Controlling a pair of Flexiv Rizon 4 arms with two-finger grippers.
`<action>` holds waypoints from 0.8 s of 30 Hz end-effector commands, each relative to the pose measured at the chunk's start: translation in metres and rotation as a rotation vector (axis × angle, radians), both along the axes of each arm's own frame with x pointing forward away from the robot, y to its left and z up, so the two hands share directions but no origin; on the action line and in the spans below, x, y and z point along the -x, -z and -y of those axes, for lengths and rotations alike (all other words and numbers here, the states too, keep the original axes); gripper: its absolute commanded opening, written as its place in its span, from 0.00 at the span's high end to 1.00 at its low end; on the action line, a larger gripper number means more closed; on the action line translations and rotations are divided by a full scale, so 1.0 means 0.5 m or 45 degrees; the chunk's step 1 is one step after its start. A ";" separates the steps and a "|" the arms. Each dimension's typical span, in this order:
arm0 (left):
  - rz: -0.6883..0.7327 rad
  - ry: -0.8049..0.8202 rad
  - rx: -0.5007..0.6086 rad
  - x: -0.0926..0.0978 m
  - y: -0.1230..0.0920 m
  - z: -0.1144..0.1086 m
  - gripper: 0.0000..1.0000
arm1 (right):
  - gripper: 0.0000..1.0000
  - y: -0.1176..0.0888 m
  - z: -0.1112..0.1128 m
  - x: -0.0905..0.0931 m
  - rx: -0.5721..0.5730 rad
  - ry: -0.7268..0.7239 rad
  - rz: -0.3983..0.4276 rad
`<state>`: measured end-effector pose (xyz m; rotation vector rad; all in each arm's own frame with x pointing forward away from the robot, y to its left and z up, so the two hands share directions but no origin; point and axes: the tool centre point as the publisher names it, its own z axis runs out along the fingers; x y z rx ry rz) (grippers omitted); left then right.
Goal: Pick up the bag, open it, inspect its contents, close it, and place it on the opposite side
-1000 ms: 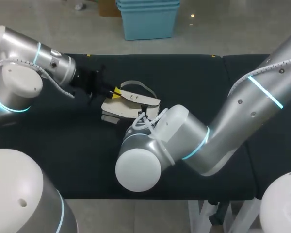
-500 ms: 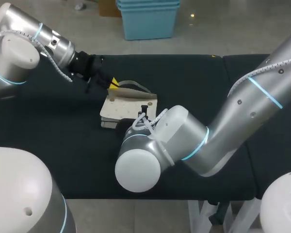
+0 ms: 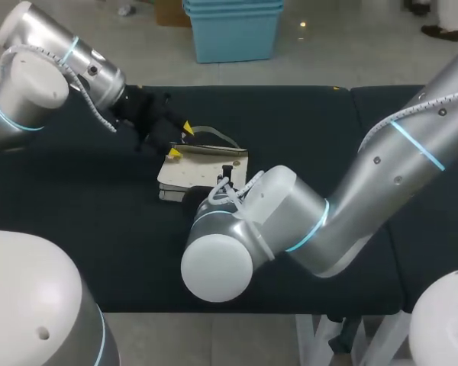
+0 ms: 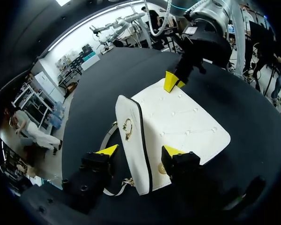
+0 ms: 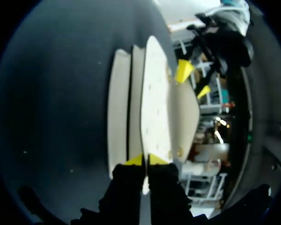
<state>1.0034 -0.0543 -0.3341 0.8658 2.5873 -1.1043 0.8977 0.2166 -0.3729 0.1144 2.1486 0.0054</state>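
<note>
Overhead, a cream-white quilted handbag (image 3: 198,169) with black edging lies flat near the middle of the black cloth-covered table (image 3: 328,130). The left arm (image 3: 53,76) enters from the left. The left gripper (image 3: 180,141) sits at the handbag's far left corner with its two yellow tips spread well apart, one beyond the far edge and one at the left edge. The right arm (image 3: 305,221) enters from the right and folds over the handbag's near right part, so its gripper is hidden from this view.

Left wrist view: the handbag's flap end, carrying a gold ring clasp (image 4: 127,127), stands between the left gripper's wide-open fingers. A thin grey strap (image 4: 107,137) runs beside one finger, and that finger stands clear of the flap. Whether the other finger touches the handbag cannot be told. At the handbag's opposite edge, ahead of the fingers, the right gripper (image 4: 173,82) meets the quilted panel with its yellow tips close together.

Right wrist view: the right gripper's tips stand narrow, pinching a thin cream edge of the handbag from both sides. The handbag stretches away ahead of these fingers, showing as stacked cream layers on the dark table. The left gripper's two separated yellow tips appear at its far end.
</note>
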 end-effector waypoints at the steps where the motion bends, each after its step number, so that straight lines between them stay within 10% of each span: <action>1: 0.044 -0.048 -0.003 0.017 0.010 0.014 0.00 | 1.00 0.005 -0.002 0.002 0.002 0.003 0.006; 24: -0.060 -0.133 -0.067 -0.078 0.060 0.065 0.25 | 1.00 0.005 -0.002 0.002 0.002 0.003 0.006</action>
